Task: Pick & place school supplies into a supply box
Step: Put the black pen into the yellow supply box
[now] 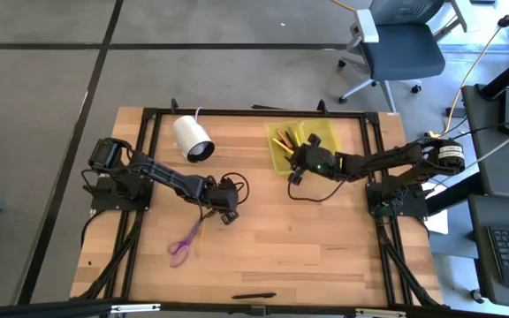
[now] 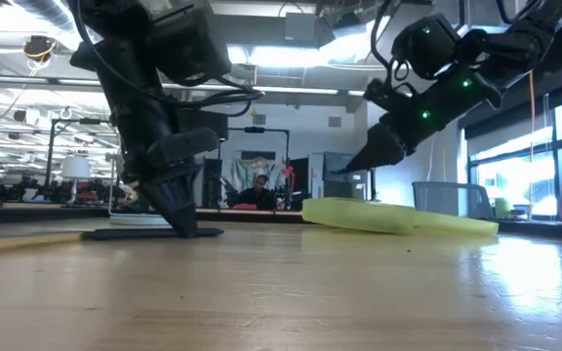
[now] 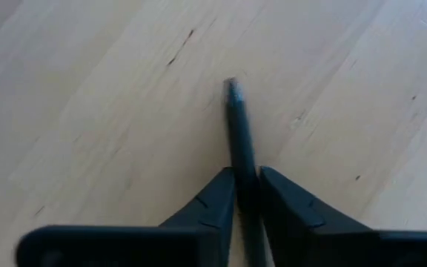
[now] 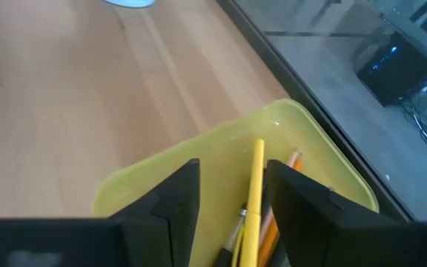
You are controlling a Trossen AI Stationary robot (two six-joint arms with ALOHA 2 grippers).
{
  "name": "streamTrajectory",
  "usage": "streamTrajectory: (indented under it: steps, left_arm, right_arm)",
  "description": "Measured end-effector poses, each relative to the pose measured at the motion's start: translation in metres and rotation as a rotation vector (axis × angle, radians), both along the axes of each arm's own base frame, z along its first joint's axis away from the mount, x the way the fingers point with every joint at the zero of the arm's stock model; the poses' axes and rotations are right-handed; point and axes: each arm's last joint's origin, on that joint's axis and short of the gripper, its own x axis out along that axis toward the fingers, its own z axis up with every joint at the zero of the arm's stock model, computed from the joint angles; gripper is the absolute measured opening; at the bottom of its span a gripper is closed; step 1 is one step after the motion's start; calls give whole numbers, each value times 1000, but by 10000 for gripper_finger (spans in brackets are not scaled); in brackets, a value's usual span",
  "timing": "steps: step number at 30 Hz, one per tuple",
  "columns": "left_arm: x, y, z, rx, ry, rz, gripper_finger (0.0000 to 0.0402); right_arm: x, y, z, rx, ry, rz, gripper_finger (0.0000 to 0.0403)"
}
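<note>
My left gripper stands fingers-down on the wood left of the table's middle, shut on a dark pen. In the low view its fingertips reach the table top. Purple-handled scissors lie flat a little nearer and to the left. My right gripper hangs open over the near end of the yellow-green supply box, clear of it in the low view. Several yellow and orange pencils lie in the box. One yellow pencil shows in the gap between the right fingers, touching neither. My left gripper pinches the dark pen's shaft between its two fingers, some way back from the pointed tip. The fingers come from above, pointing down, and lie across the pen. The pen lies low along the wood; whether it rests on it I cannot tell.
A white cylinder with a cable lies at the table's far left. Another black pen lies near the near edge. Black frame rails run along the table's sides. Bare wood lies between the two grippers.
</note>
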Motion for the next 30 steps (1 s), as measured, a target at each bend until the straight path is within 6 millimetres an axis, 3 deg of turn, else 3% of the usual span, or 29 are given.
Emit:
streamTrajectory:
  steps: [7,13,17,24,30]
  left_arm:
    - [0,0,1,9,2,-7,12]
    - [11,-2,12,35,-2,-92,17]
    - [20,-4,19,30,-27,-152,15]
    - [36,-7,39,29,-97,-210,16]
    - [56,-10,71,93,-194,-333,16]
  right_arm:
    - [4,15,1,19,-15,79,161]
    - [10,50,3,247,-82,479,161]
    - [10,68,3,320,-77,644,161]
    - [9,85,3,316,-72,703,161]
    - [9,86,4,336,-92,697,161]
